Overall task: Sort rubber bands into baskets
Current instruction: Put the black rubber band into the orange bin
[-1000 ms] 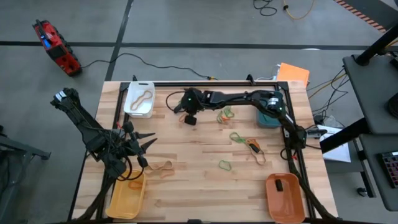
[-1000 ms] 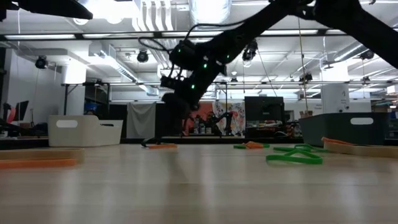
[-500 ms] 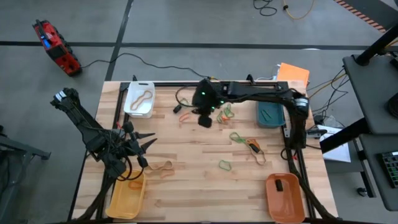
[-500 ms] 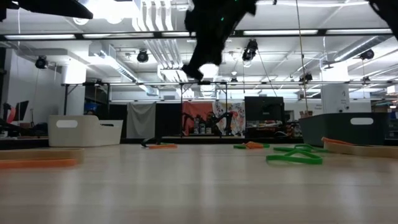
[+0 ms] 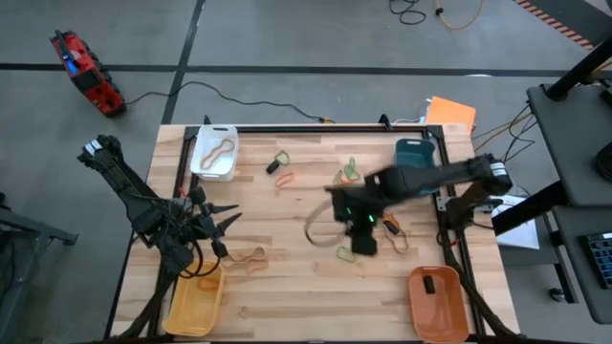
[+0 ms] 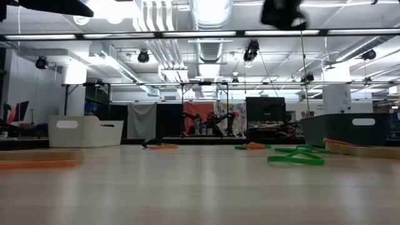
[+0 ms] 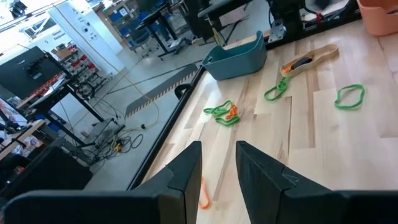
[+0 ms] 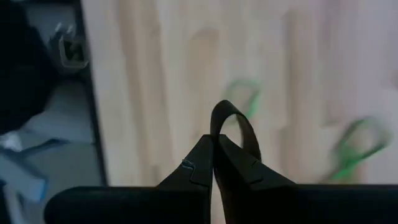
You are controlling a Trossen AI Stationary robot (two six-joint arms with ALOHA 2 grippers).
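Note:
My right gripper (image 5: 356, 239) is high over the table's middle, above a green rubber band (image 5: 346, 253), and is shut on a black rubber band (image 8: 237, 127). It also shows at the top of the low view (image 6: 281, 12). My left gripper (image 5: 218, 222) waits open near the left edge, above the yellow basket (image 5: 182, 311). The white basket (image 5: 214, 153) holds a tan band, the orange basket (image 5: 438, 304) a black one. The teal basket (image 5: 414, 151) stands at the far right. Loose bands lie on the table (image 5: 287, 287). My right gripper pinches the black band between its two fingertips (image 8: 208, 155). A short arch of the band (image 8: 230, 112) stands out past the tips. The band is lifted clear of the table.
Loose bands (image 5: 251, 258) lie at the far middle (image 5: 279, 167), by the teal basket (image 5: 346, 174), right of centre (image 5: 390, 229) and near the yellow basket. An orange box (image 5: 449, 113) sits past the far right corner. Bare wood lies at the near middle.
My right gripper has risen from the table near the white basket and swung fast toward the right and near edge, carrying the black band. It is now over the middle of the table.

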